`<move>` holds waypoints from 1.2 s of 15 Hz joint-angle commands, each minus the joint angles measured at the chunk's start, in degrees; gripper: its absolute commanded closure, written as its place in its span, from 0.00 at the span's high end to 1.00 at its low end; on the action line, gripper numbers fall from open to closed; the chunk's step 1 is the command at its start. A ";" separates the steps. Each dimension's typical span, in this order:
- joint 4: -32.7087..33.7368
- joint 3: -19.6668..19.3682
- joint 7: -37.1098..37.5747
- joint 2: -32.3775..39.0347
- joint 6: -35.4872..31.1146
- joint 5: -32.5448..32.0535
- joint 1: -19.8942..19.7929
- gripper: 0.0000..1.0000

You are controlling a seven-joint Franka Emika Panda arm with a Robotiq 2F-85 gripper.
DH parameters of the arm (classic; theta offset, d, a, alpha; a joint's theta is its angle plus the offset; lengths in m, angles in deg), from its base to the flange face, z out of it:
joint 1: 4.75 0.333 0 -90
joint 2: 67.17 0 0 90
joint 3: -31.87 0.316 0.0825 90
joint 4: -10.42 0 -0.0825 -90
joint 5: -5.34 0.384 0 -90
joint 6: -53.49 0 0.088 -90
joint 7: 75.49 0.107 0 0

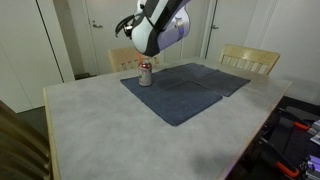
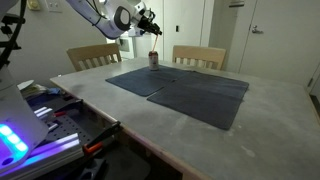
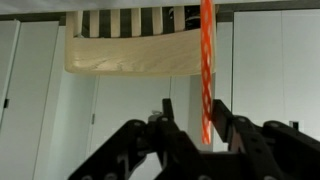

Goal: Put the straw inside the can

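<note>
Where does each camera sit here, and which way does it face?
An exterior view: raised beside the table, looking down at the mat and can; arm above.
An exterior view: low at the table edge, facing the chairs; arm enters from the picture's upper left.
Wrist view: level, past the fingers and straw toward a chair back.
Both exterior views share can, mat, arm.

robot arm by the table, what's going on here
The arm's claw is opening around a red-orange straw, upright over the silver drink can, which stands on a dark mat on the table. The straw's lower end looks close to the can's top, but whether it is inside is too small to tell.
</note>
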 commanded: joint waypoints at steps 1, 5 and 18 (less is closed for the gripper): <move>0.43 -2.00 0.29 1.08 2.60 0.40 1.25 0.77; -0.19 -4.99 0.42 1.31 5.98 0.46 3.31 0.99; -3.05 -11.50 10.13 -11.06 27.15 -16.19 9.85 1.00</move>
